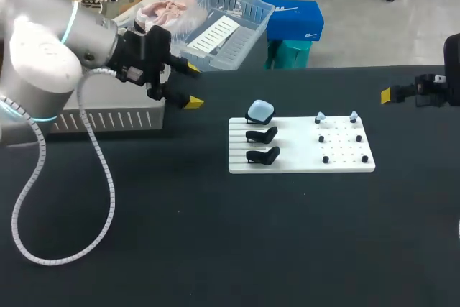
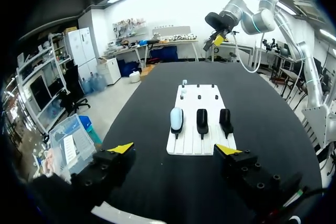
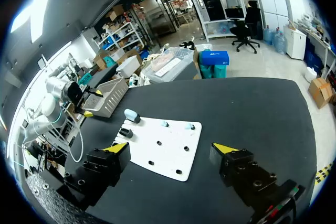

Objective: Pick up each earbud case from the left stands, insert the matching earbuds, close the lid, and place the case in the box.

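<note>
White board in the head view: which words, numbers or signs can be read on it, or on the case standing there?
White board: no text, number or sign shows, only plain grooves.
Earbud case: no mark can be made out on its pale blue lid.

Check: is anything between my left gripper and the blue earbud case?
Nothing visible. Only bare table lies between the open left gripper and the earbud case; the two empty stands sit beside the case, off the path.
</note>
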Motion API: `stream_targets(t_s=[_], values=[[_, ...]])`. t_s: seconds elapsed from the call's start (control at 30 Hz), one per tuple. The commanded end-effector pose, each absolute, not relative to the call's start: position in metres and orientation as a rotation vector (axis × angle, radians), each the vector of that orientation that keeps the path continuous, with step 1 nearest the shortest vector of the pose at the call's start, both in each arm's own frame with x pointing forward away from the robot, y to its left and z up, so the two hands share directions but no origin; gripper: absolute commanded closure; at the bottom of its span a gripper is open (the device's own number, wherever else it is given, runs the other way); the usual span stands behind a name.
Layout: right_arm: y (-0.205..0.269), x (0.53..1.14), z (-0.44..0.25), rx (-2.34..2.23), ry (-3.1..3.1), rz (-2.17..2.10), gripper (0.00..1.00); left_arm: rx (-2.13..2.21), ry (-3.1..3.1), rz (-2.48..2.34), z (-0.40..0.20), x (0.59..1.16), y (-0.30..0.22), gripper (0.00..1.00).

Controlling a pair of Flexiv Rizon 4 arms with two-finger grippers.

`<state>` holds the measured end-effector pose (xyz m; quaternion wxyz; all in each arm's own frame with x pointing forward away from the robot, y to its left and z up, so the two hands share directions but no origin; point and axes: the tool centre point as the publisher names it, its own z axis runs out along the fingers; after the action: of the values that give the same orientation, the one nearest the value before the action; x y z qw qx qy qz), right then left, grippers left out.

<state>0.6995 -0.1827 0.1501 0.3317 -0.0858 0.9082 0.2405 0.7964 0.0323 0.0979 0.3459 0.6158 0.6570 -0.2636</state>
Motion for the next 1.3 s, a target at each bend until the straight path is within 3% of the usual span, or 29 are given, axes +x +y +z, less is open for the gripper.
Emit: stream_targets(t_s=[0.03,0.47,0.5,0.53,0.63,0.7,0.77,1.03,1.1,1.3], values=[[-0.184,0.700,0.149,-0.229,2.372,0.634,0.00,1.679,1.711,-0.802,0.082,0.813,0.013,0.00],[-0.184,0.700,0.149,-0.229,2.372,0.634,0.00,1.636,1.762,-0.826,0.063,0.821,-0.015,0.00],[-0.184,0.700,0.149,-0.229,2.372,0.634,0.00,1.635,1.762,-0.826,0.061,0.822,-0.017,0.24],[-0.184,0.700,0.149,-0.229,2.372,0.634,0.00,1.636,1.760,-0.825,0.059,0.822,-0.018,0.33],[-0.184,0.700,0.149,-0.229,2.372,0.634,0.00,1.635,1.767,-0.829,0.054,0.824,-0.022,0.04],[-0.184,0.700,0.149,-0.229,2.372,0.634,0.00,1.631,1.767,-0.831,0.052,0.824,-0.023,0.13],[-0.184,0.700,0.149,-0.229,2.372,0.634,0.00,1.617,1.773,-0.835,0.049,0.825,-0.025,0.15],[-0.184,0.700,0.149,-0.229,2.372,0.634,0.00,1.577,1.766,-0.841,0.045,0.822,-0.031,0.00],[-0.184,0.700,0.149,-0.229,2.372,0.634,0.00,1.579,1.762,-0.844,0.043,0.820,-0.033,0.07],[-0.184,0.700,0.149,-0.229,2.372,0.634,0.00,1.572,1.762,-0.850,0.040,0.818,-0.041,0.13]])
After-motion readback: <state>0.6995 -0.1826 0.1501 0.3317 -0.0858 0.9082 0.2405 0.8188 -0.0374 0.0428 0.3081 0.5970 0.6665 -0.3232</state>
